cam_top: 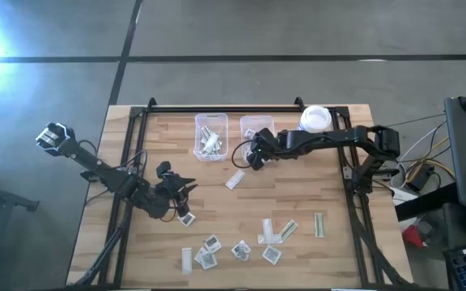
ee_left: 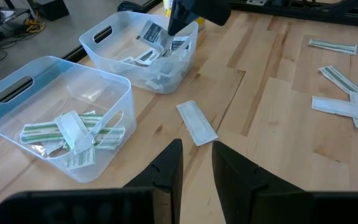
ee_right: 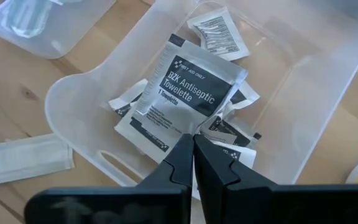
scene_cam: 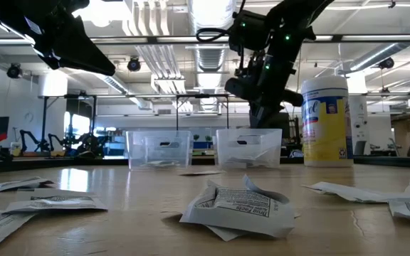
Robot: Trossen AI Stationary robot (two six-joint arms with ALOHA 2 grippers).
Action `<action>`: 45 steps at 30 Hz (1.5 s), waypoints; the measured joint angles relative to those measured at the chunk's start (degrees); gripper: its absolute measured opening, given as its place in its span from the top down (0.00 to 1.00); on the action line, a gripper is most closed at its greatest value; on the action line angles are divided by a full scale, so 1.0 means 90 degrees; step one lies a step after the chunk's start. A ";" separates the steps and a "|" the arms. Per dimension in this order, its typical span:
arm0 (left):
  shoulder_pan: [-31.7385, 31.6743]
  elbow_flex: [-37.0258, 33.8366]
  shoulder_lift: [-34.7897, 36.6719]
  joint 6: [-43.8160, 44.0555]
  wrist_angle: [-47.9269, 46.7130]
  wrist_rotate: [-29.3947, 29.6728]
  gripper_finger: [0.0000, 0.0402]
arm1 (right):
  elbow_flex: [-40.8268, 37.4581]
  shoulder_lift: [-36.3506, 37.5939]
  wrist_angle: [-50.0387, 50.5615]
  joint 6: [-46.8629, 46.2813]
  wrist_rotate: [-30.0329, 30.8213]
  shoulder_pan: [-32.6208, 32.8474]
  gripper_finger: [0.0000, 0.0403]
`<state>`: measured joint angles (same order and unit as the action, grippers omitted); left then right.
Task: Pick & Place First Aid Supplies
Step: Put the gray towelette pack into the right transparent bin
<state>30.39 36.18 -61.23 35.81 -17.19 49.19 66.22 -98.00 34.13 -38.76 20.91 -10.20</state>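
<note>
My right gripper [ee_right: 194, 148] is shut on a square white packet printed "Antiseptic Towelette" [ee_right: 191, 87], one of the first aid supplies, and holds it over the right clear bin [cam_top: 257, 127]. That bin has several square packets in it. The left clear bin [cam_top: 210, 136] holds long pale strips [ee_left: 73, 130]. Several more packets and strips [cam_top: 241, 246] lie flat on the table's near part. My left gripper [ee_left: 197, 152] stands open at the table's left, with nothing between its fingers [ee_left: 169, 168]. My right gripper pinches one edge of the towelette packet [ee_right: 188, 129] between its two shut fingers. The fingers slant downward over the bin's near wall. The packet [ee_left: 156, 32] hangs tilted below the fingers, inside the bin's opening. Whether its lower end touches the packets beneath, I cannot tell.
One long strip [cam_top: 235, 179] lies on the wood just in front of the bins. A yellowish jar with a white lid [cam_top: 315, 119] stands right of the bins. A black frame rail [cam_top: 225, 108] runs along the table's far edge. Bare wood lies between the bins and the near packets.
</note>
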 joint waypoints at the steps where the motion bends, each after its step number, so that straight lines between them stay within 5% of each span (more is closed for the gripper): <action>1: 0.0000 0.0000 0.0000 0.0001 0.0001 0.0000 0.80 | 0.0000 0.0000 0.0002 0.0000 0.0002 0.0000 0.98; 18: 0.0000 0.0000 -0.0162 0.0086 0.0000 -0.0024 0.78 | 0.0000 0.0253 0.0052 0.0000 -0.0043 -0.0027 0.73; 28: -0.0003 0.0006 -0.0488 0.0450 0.0003 -0.0109 0.56 | 0.0000 0.1350 0.0486 0.0000 -0.0044 0.0426 0.69; 45: -0.0010 0.0037 -0.0347 0.2138 -0.0192 -0.3521 0.52 | 0.0000 0.1746 0.0494 -0.0599 0.0006 0.3058 0.74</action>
<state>30.30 36.52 -64.36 55.05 -18.92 17.50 66.22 -82.28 38.57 -44.15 20.96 17.33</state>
